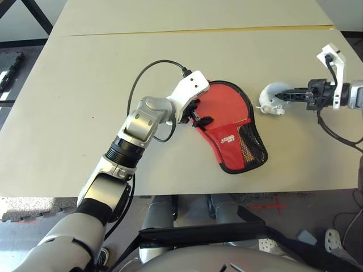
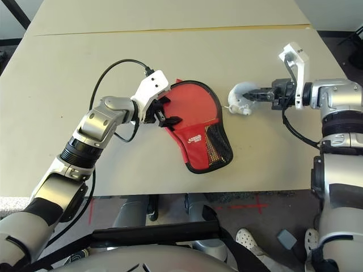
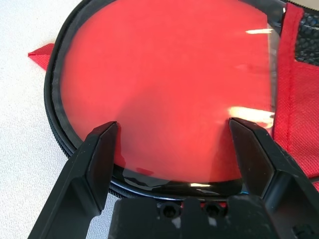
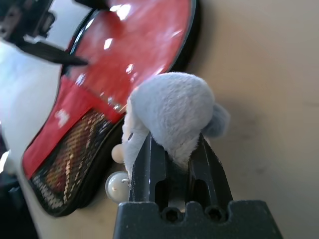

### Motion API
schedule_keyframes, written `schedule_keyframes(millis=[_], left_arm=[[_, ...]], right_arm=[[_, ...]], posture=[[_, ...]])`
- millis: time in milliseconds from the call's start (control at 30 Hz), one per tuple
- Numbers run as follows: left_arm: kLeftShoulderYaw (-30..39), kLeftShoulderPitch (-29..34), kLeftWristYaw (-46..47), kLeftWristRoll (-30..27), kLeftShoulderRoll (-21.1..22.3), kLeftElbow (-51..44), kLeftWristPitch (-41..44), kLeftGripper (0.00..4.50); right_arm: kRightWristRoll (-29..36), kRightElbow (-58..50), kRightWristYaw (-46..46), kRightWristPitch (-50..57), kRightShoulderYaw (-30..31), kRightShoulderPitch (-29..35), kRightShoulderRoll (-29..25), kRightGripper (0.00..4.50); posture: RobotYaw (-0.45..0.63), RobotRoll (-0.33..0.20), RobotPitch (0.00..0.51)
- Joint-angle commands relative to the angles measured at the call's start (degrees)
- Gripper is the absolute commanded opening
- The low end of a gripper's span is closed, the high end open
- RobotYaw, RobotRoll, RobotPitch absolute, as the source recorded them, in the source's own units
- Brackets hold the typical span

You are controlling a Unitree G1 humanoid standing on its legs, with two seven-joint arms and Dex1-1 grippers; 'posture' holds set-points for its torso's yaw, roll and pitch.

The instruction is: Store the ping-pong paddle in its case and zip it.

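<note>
The fingers of the left gripper (image 1: 199, 116) stand spread wide over the near edge of the case (image 1: 229, 127), which lies flat on the worktop (image 1: 85, 85) in the left eye view, its round end toward the left arm and its mesh-pocket end pointing back toward the robot; that spread pose low over the fabric reads as a readiness to pin or pinch the rim, probably so the pouch does not slide when it is worked on. Off to the right in the same view, the right gripper (image 1: 286, 95) has its fingers pressed onto a grey-white plush toy (image 1: 272, 99), held close beside the case. The right eye view tells the same story from a slight offset. In the left wrist view the two fingers (image 3: 97, 154) straddle a glossy red round surface edged by the black zipper rim; this looks like the ping-pong paddle (image 3: 169, 84) lying in the opened pouch, though its handle is hidden and I cannot be sure how deep it sits. In the right wrist view the fingers (image 4: 144, 169) pinch the plush toy's soft body between them, with the case beyond it, shiny red face and mesh pocket both showing. By my reading the zip is not yet closed.
</note>
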Motion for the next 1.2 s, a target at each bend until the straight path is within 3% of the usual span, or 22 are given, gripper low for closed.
schedule_keyframes(millis=[33, 300, 800, 833, 1067, 1167, 1200], left_arm=[[-3.21, 2.95, 0.37, 1.45, 0.26, 5.78, 2.36, 4.5], [-3.08, 2.94, 0.85, 1.64, 0.34, 6.47, 2.11, 4.5], [-2.06, 2.53, 2.11, 1.74, -0.46, 7.7, 1.8, 4.5], [-1.71, 2.58, 1.62, 1.25, -0.25, 6.84, 1.94, 4.5], [1.59, 2.79, -4.61, -4.44, 4.71, -3.43, 3.54, 4.5], [5.45, 2.71, -6.05, -8.09, 7.09, -8.1, 4.5, 4.5], [6.33, 2.73, -6.02, -8.82, 7.56, -8.88, 4.73, 4.5]], right_arm=[[3.82, -7.93, 3.93, 3.85, 1.05, 3.61, -2.11, 0.12], [11.56, -20.31, 5.25, 5.99, 4.32, 12.53, -6.96, 0.11], [16.29, -26.2, 5.25, 2.7, 7.74, 17.94, -12.0, 0.11], [16.78, -26.21, 5.25, 2.27, 7.48, 17.93, -12.49, 0.84], [23.89, -24.15, 5.25, -1.07, 7.24, 16.96, -19.75, 3.24], [22.11, -18.42, 5.25, -2.55, 5.73, 13.67, -18.69, 4.32], [21.18, -16.85, 5.25, -2.86, 5.39, 12.69, -17.97, 4.46]], posture=[[-0.09, 0.0, 0.252], [-0.09, 0.0, 0.255], [-0.1, 0.0, 0.264], [-0.1, 0.0, 0.264], [-0.1, 0.0, 0.26], [-0.1, 0.0, 0.257], [-0.1, 0.0, 0.257]])
